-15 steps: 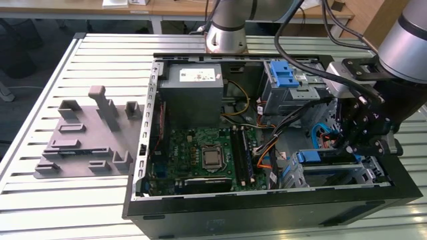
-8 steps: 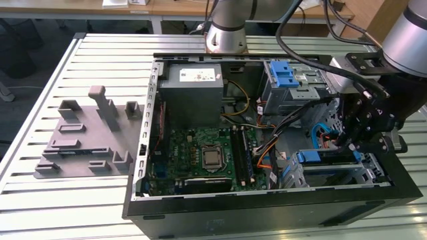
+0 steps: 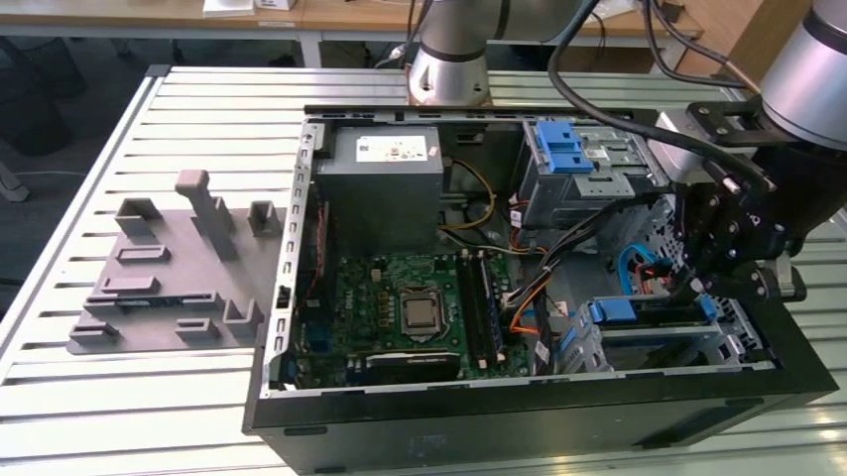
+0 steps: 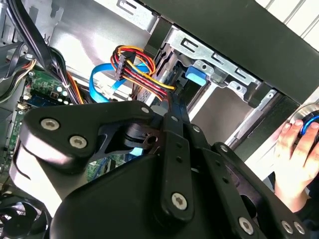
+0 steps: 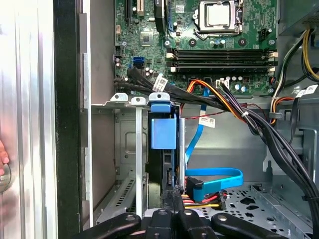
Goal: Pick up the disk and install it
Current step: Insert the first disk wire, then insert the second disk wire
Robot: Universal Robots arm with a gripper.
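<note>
The disk [image 3: 652, 313], blue rails showing, stands on edge in the drive bay [image 3: 662, 342] at the front corner of the open computer case [image 3: 530, 416], on the exterior view's right; in the first wrist view its blue tab [image 5: 163, 130] sits between the bay's metal walls. The claw [image 3: 699, 286] hangs directly over it, its fingers drawn close together at the disk's rear edge beside the red-yellow-black power connector [image 5: 204, 200]; whether they pinch it I cannot tell. A person's hand [image 4: 298, 157] rests outside the case on the slatted surface [image 3: 159, 397].
</note>
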